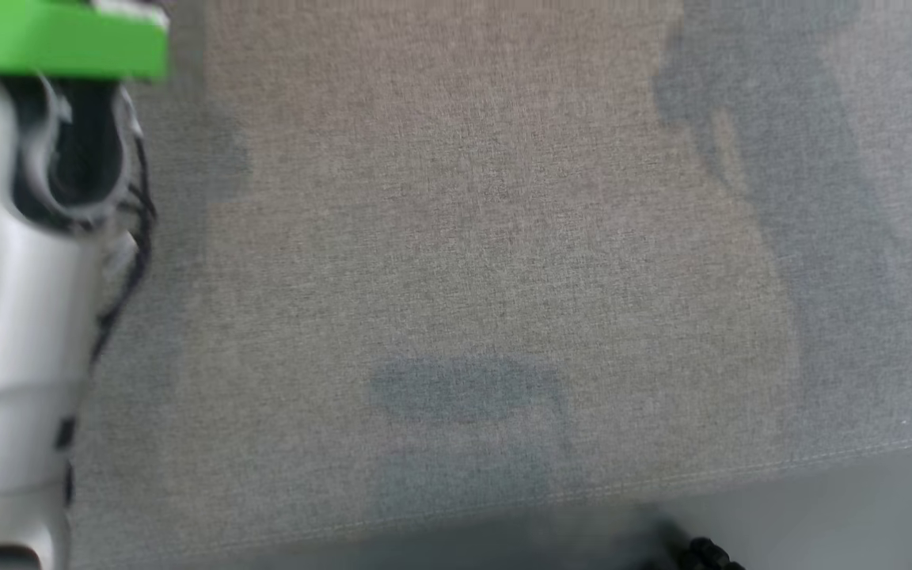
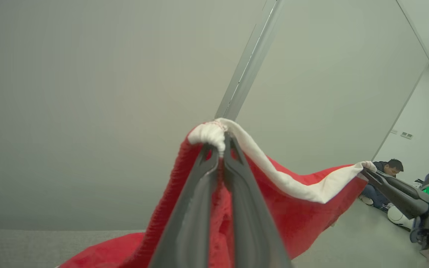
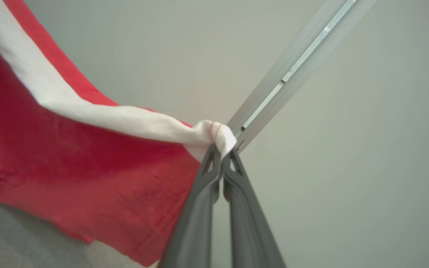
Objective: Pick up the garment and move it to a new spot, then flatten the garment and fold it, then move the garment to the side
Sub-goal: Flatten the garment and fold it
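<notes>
The garment (image 2: 292, 208) is red with a white band along its top edge, and it hangs stretched in the air between my two grippers. My left gripper (image 2: 221, 149) is shut on one bunched white corner. My right gripper (image 3: 222, 150) is shut on the other white corner, with the red cloth (image 3: 69, 160) draping away to its left. The left wrist view also catches the right gripper (image 2: 365, 169) pinching the far corner. The garment's lower part trails toward the grey surface (image 2: 32, 245). In the head view, a pale forearm (image 1: 5, 317) with a green band (image 1: 52, 36) stands at the left.
The grey cloth-covered table (image 1: 464, 237) spreads below the head camera, its front edge (image 1: 662, 479) near the bottom. A pale wall with a metal rail (image 2: 248, 63) rises behind. A person (image 2: 384, 178) sits on the floor far to the right.
</notes>
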Robot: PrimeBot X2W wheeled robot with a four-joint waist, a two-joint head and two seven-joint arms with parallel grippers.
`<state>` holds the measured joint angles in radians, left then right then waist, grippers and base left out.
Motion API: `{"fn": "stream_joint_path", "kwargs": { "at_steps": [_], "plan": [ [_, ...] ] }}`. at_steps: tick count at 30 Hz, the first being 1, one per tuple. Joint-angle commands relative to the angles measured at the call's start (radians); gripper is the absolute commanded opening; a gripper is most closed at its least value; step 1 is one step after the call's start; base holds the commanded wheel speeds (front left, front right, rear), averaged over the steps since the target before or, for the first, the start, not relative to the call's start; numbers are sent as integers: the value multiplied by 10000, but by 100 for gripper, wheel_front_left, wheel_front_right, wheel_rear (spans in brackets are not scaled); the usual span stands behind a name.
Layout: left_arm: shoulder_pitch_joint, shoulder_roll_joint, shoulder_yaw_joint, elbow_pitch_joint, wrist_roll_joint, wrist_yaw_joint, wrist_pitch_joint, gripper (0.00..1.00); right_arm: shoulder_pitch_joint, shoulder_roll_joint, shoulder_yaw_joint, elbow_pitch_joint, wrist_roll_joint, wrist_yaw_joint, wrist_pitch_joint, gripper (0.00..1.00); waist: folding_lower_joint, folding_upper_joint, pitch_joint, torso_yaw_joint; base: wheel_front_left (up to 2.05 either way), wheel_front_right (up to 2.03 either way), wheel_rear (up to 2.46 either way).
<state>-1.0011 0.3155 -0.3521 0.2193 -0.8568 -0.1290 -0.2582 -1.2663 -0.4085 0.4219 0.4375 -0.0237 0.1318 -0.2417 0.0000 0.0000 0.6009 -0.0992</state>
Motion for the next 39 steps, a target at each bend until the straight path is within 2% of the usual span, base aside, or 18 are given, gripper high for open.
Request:
{"fn": "stream_joint_path", "kwargs": {
  "at_steps": [1, 7, 9, 20, 26, 31, 39],
  "plan": [
    [576, -153, 94, -144, 15, -19, -76, 0, 468, -222, -35, -268, 192, -21, 92, 0, 0, 0, -855, 337, 0, 0, 0],
    [3015, -1004, 732, -820, 527, -14, -73, 0, 2853, -1205, -293, -1649, 955, -21, 742, 0, 0, 0, -1914, 593, 0, 0, 0],
    [3656, -1099, 654, -945, 828, -15, -74, 0, 3618, -1508, -279, -2060, 1123, -23, 1060, 0, 0, 0, -2189, 635, 0, 0, 0],
    [6428, -1089, -161, -1070, 3145, 2, -77, 0, 6752, -2653, 111, -3638, 2474, -21, 2606, 0, 0, 0, -3344, 671, 0, 0, 0],
    [7447, -1220, -508, -1084, 3532, -3, -77, 0, 7742, -3113, 201, -4231, 3188, -21, 3303, 0, 0, 0, -3813, 687, 0, 0, 0],
    [8238, -1029, -1064, -1075, 3967, -8, -76, 0, 8765, -3641, 84, -4905, 3743, -20, 4175, 0, 0, 0, -4211, 740, 0, 0, 0],
    [8999, -804, -1807, -1240, 4289, 60, 160, 0, 10602, -4088, -765, -5993, 4481, -20, 5548, 0, 0, 0, -4463, 881, 0, 0, 0]
  ]
}}
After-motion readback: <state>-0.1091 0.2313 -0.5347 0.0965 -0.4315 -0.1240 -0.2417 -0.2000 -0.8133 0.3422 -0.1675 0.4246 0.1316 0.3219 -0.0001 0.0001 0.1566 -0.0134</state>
